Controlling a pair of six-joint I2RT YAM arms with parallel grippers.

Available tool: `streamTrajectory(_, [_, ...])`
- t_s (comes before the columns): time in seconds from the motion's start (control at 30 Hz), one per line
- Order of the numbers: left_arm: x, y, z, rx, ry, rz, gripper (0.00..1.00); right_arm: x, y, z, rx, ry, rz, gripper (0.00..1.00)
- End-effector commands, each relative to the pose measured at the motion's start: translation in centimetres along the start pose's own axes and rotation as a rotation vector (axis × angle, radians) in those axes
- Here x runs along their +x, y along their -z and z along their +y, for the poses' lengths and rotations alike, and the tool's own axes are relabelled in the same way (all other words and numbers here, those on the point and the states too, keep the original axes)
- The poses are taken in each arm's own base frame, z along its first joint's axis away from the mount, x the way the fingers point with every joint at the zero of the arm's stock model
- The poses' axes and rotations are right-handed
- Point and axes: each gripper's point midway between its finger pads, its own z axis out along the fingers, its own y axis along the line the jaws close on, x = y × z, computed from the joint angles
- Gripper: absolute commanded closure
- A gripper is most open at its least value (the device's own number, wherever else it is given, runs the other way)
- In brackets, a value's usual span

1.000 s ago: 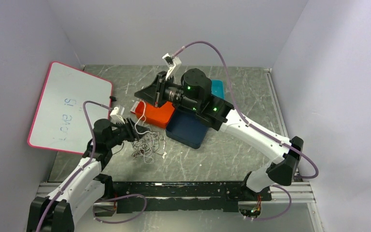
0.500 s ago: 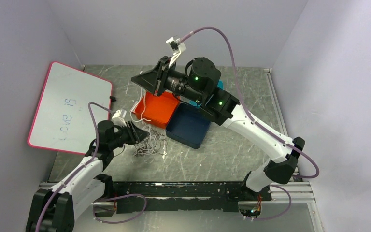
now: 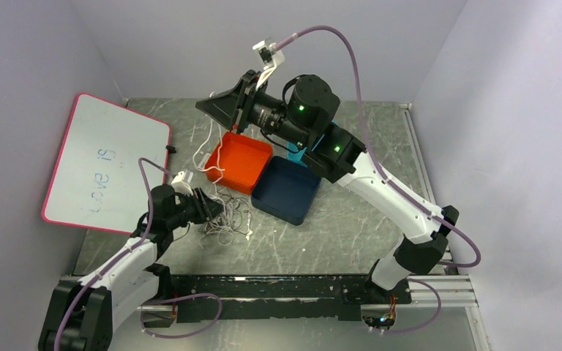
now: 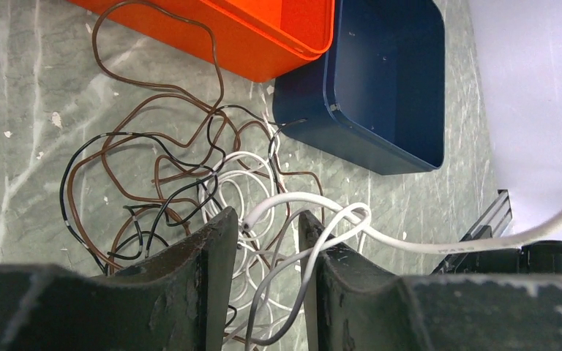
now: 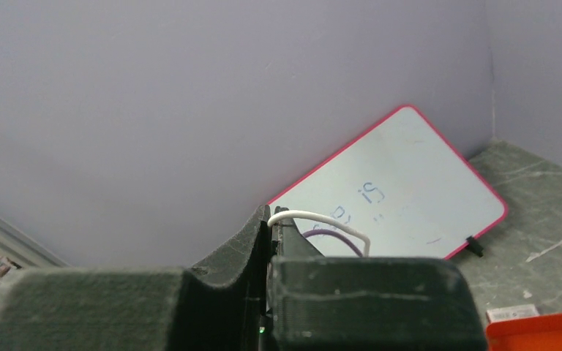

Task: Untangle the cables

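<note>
Cables (image 3: 223,218): a loose tangle on the table (image 3: 351,238), centre-left, just on the near side of the orange tray (image 3: 243,155) and beside the navy tray (image 3: 287,191).

Look of it: thin, floppy strands, each far thinner than a gripper finger. You get mixed colours: brown, black and white. Brown makes the widest loops, and one of them runs up against the orange tray wall. Black winds through the brown on the left side. White sits as a tight small coil near the middle. The loops overlap a lot, so you can't trace any single strand end to end.

White cable (image 5: 322,216): a thicker white lead rises out of the pile to the R arm, hanging slack in front of the orange tray.

Right gripper (image 3: 203,106): raised high over the back of the table, jaws clamped on the white cable. The R wrist cam shows the lead pinched at the fingertips and arching out sideways.

Left gripper (image 4: 263,219): low, right at the pile's left edge, jaws apart. White strands pass through the gap, and one white tip lies just beside a finger (image 4: 216,241). Nothing is pinched.

Whiteboard (image 3: 106,162), pink rim w/ blue writing, lies at far left, apart from the cables.
</note>
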Motion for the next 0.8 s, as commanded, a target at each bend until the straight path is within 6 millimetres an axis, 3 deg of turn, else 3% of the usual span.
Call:
streamTrajectory(0.0, [-0.2, -0.1, 0.3, -0.012, -0.028, -0.024, 0.59, -3.5, 0.8, 0.7, 0.015, 0.079, -0.075, 1.0])
streamTrajectory(0.13, [-0.1, -0.1, 0.6, -0.025, -0.016, -0.023, 0.63, -5.4, 1.5, 1.1, 0.034, 0.124, -0.113, 1.0])
streamTrajectory(0.47, [0.2, -0.6, 1.7, -0.084, 0.029, 0.004, 0.92, -8.2, 3.7, 0.9, 0.108, 0.19, -0.179, 1.0])
streamTrajectory(0.63, [-0.1, -0.7, 1.7, -0.09, 0.034, 0.004, 0.93, -9.7, 5.2, 0.2, 0.18, 0.235, -0.218, 1.0])
streamTrajectory(0.77, [-1.0, -0.2, 1.5, -0.118, 0.025, -0.014, 0.9, -9.4, 6.2, -2.2, 0.309, 0.263, -0.197, 1.0])
